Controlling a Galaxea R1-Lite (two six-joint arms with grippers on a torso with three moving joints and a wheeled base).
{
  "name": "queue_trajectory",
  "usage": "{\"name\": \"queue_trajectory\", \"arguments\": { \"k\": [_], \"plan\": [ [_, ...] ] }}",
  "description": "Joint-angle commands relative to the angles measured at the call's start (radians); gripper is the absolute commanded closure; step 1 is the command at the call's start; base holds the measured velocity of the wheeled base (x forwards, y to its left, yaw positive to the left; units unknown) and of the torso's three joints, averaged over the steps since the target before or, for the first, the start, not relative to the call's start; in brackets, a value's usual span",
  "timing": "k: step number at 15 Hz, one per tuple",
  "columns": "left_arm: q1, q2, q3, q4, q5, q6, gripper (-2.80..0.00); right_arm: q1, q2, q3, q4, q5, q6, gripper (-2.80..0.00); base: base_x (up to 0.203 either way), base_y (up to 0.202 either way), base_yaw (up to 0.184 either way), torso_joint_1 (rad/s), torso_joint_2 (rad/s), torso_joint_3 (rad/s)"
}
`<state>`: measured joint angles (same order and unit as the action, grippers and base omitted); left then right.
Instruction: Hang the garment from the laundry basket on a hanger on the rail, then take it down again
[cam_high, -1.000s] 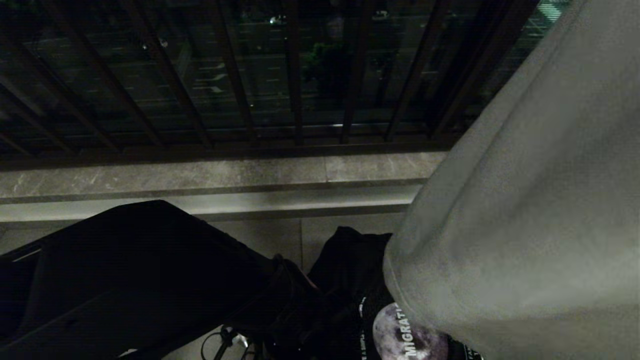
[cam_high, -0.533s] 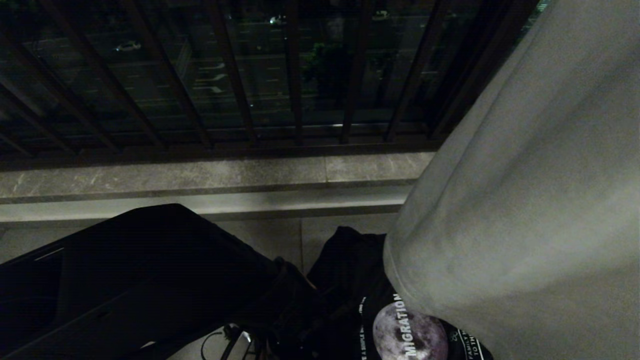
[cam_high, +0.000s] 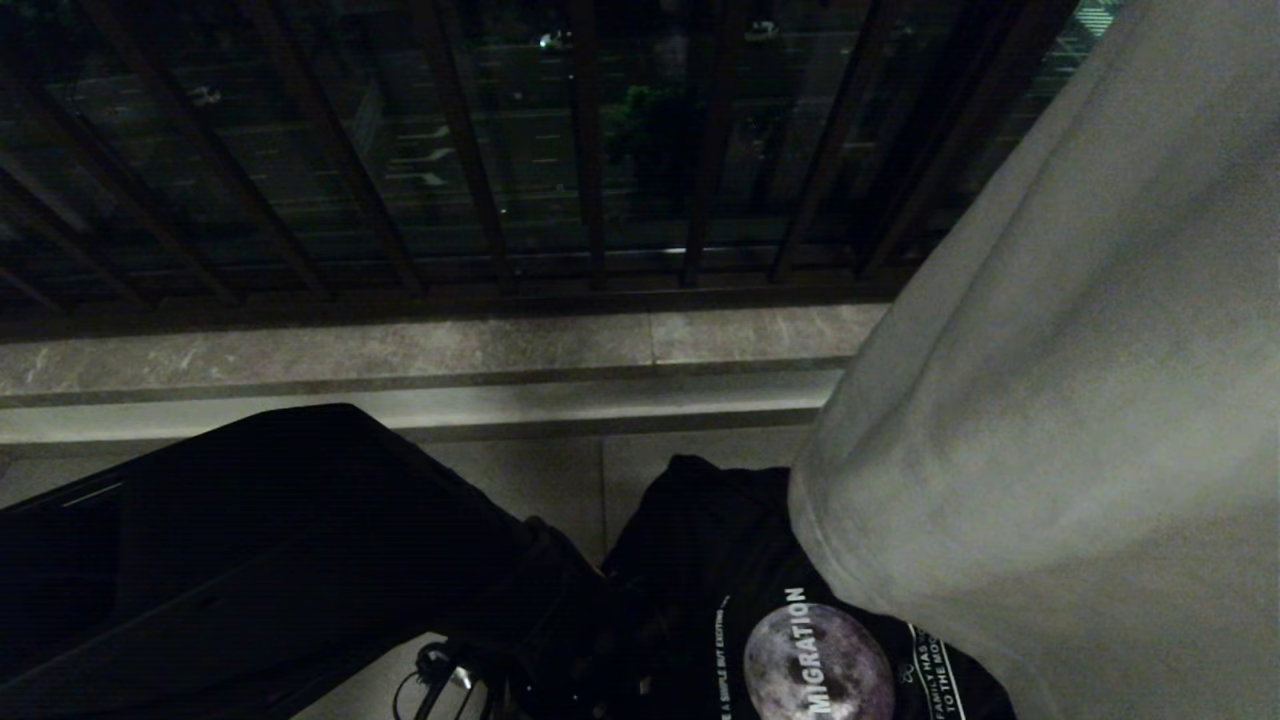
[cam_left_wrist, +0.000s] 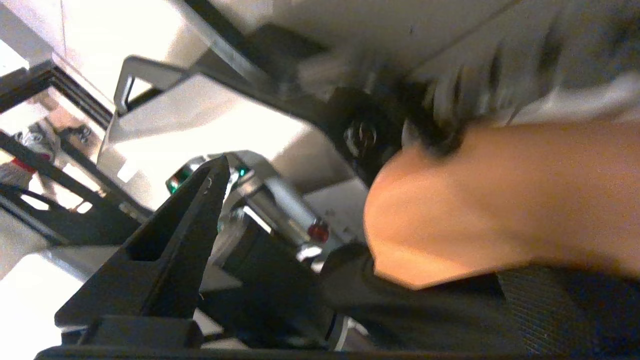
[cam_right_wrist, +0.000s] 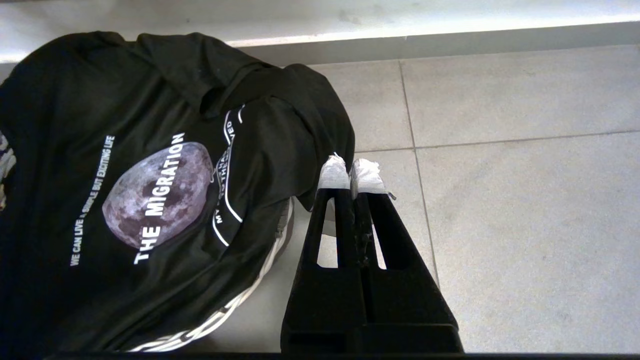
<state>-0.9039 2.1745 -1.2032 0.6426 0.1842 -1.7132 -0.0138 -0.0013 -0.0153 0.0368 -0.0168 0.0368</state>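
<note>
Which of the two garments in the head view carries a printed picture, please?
The black T-shirt, bunched low in the laundry basket, with a moon and "MIGRATION" lettering. The grey garment hanging at the right is plain.

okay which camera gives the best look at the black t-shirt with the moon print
The right wrist view: the black T-shirt lies bunched in the laundry basket, moon print and lettering in full sight. The head view shows only part of it, the rest hidden behind a grey cloth. In the left wrist view I cannot make it out.
</note>
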Motion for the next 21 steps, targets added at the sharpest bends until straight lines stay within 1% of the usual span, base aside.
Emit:
{"name": "queue_trajectory", "arguments": {
  "k": [1,4,6,11,20,21],
  "plan": [
    [0.004,0.0,0.002,0.005,0.023,-0.011,-2.8,0.0,0.0,0.0,0.0,0.0,0.0,0.0,0.0,0.0,0.0,0.0,0.0,0.0],
    [0.003,-0.002,-0.003,0.003,0.029,-0.011,-2.8,0.0,0.001,0.0,0.0,0.0,0.0,0.0,0.0,0.0,0.0,0.0,0.0,0.0],
    [-0.001,0.007,-0.041,0.004,0.028,-0.014,-2.8,0.0,0.001,0.0,0.0,0.0,0.0,0.0,0.0,0.0,0.0,0.0,0.0,0.0],
    [-0.01,0.004,-0.063,0.008,0.028,-0.013,-2.8,0.0,0.0,0.0,0.0,0.0,0.0,0.0,0.0,0.0,0.0,0.0,0.0,0.0],
    [-0.021,0.004,-0.065,0.008,0.028,-0.014,-2.8,0.0,0.0,0.0,0.0,0.0,0.0,0.0,0.0,0.0,0.0,0.0,0.0,0.0],
    [-0.021,0.002,-0.065,0.009,0.026,-0.013,0.0,0.0,0.0,0.0,0.0,0.0,0.0,0.0,0.0,0.0,0.0,0.0,0.0,0.0]
  ]
}}
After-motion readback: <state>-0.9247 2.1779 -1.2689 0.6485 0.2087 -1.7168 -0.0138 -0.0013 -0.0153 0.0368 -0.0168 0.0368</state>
